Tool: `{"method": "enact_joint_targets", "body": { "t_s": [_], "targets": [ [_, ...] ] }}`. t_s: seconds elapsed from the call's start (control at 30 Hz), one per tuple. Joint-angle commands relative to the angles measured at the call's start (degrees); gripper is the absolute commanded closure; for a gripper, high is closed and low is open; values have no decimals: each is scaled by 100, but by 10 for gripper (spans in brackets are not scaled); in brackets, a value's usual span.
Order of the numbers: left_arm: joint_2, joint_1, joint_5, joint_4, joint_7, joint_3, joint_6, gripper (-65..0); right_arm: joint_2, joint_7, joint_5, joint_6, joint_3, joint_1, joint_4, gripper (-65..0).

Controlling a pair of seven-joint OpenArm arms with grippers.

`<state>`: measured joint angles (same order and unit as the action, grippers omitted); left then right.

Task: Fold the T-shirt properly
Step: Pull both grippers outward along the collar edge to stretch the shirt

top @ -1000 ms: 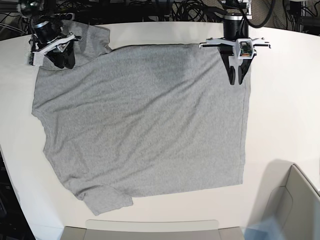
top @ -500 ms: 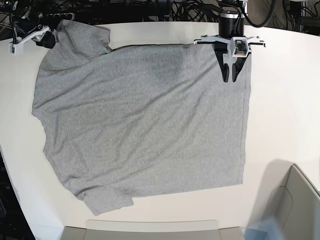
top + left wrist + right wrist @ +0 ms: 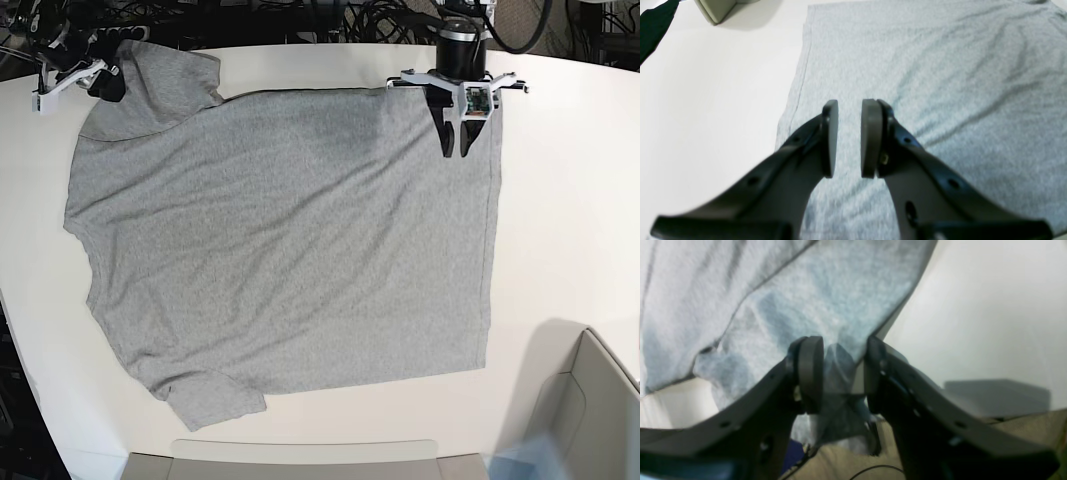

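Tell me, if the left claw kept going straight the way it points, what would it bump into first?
Most likely the grey T-shirt itself: the left gripper, jaws apart and empty, points down at the cloth just inside its hem, though its height above the fabric is unclear.

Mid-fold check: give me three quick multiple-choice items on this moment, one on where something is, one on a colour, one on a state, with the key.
1. Where does the left gripper hover?
A. Over the T-shirt's corner at the table's far edge
B. Over the sleeve at the near edge
C. Off the table

2. What colour is the shirt face that shows?
A. White
B. Plain heather grey
C. Black

3. How does the shirt body lie?
A. Bunched in a heap
B. Folded in half
C. Spread flat, unfolded

Key: 1 A, the base view shows it just inside the shirt's far corner. 2 B, grey all over, no lettering in sight. 3 C, both sleeves and the whole body lie open on the table.
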<state>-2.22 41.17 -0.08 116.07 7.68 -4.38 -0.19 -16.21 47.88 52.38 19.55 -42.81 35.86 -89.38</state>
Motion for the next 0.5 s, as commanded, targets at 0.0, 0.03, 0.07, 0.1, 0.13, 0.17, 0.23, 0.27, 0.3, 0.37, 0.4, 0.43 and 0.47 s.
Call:
{"method": "enact_joint_targets", "body": {
  "t_s": [0.0,0.03,0.07,0.1,0.13,0.17,0.23,0.27,0.3,0.37,0.4,0.43,0.47],
  "targets": [
    [-2,55,-120,107,80,21,23,-137,-54,149,-205,-34,-14,41,11,-213],
    [-2,46,-357,107,361,38,23,-141,-80,157,-205,-25,-14,41,11,-213],
    [-2,28,-682,107,616,100,32,-149,-124,157,-205,-25,13,32,11,-213],
    [-2,-33,-1122,107,836,267,32,-162,-160,157,-205,-25,100,32,11,-213],
    [-2,-112,-1562,107,1038,460,32,-174,-212,157,-205,-25,171,41,11,-213],
    [-2,-209,-2054,98,1249,733,41,-183,-247,157,-205,-25,224,50,2,-213],
    [-11,-323,-2871,90,1566,1295,41,-191,-283,157,-205,-34,276,58,11,-213],
    [-29,-385,-3179,90,1803,1585,41,-191,-283,166,-205,-34,303,58,11,-213],
    [-99,-455,-3425,90,2067,1876,41,-191,-283,166,-205,-34,320,67,20,-213],
    [-222,-613,-3689,81,2577,2262,41,-192,-283,184,-205,-34,347,85,20,-213],
    [-266,-719,-3768,46,2902,2412,41,-193,-291,184,-205,-34,347,111,20,-213],
    [-266,-807,-3795,-25,3139,2500,32,-193,-291,184,-205,-34,347,111,20,-213],
    [-266,-895,-3777,-95,3324,2570,32,-193,-327,184,-205,-34,347,129,20,-213]
  ]
}}
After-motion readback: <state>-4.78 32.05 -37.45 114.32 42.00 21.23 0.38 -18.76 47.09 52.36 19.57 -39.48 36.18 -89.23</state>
